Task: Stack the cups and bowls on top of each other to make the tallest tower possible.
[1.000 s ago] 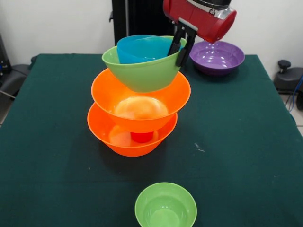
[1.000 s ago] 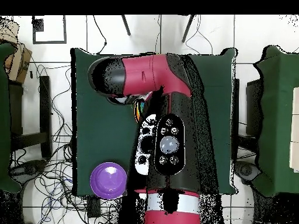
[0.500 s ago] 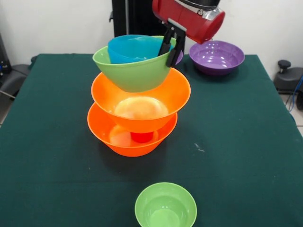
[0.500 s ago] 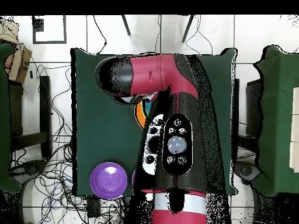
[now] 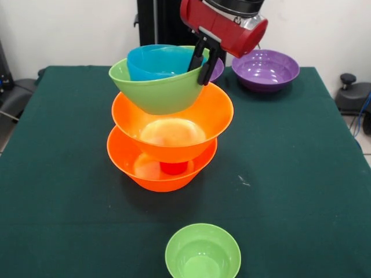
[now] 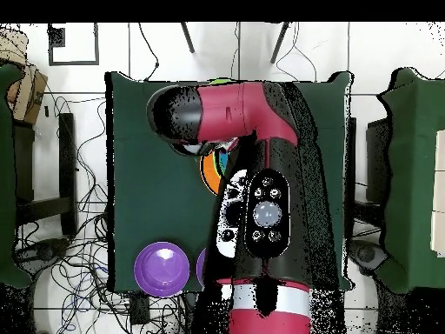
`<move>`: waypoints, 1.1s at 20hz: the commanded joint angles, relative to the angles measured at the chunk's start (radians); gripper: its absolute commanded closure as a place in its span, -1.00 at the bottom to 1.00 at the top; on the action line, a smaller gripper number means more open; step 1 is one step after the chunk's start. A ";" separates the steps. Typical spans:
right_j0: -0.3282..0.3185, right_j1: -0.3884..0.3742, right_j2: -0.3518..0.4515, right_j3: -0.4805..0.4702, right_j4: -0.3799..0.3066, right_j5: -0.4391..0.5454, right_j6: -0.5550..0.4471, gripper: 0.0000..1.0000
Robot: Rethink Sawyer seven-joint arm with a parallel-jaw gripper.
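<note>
The surface (image 5: 301, 174) was covered by a dark green cloth reaching all four edges. A small pale speck (image 5: 243, 182) lay on the cloth, toward the right edge in the front view. Behind the far edge stood a plain white wall (image 5: 69, 32). A dark padded object (image 5: 14, 95) sat off the far left corner, and a black item with a blue cable (image 5: 355, 95) sat off the far right corner. From overhead, the floor (image 6: 83, 87) was pale tile strewn with black cables. A framed square (image 6: 73, 43) lay on the floor beyond one corner. Green-covered furniture (image 6: 408, 174) stood well apart from the surface's side edge.
</note>
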 commanded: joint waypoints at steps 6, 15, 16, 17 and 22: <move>-0.015 0.039 0.084 -0.014 -0.088 -0.052 -0.236 1.00; -0.013 0.034 0.085 -0.009 -0.081 -0.059 -0.240 1.00; -0.013 0.033 0.084 -0.009 -0.081 -0.057 -0.241 1.00; -0.012 0.032 0.084 -0.009 -0.080 -0.056 -0.241 1.00; -0.011 0.035 0.087 -0.017 -0.079 -0.050 -0.242 1.00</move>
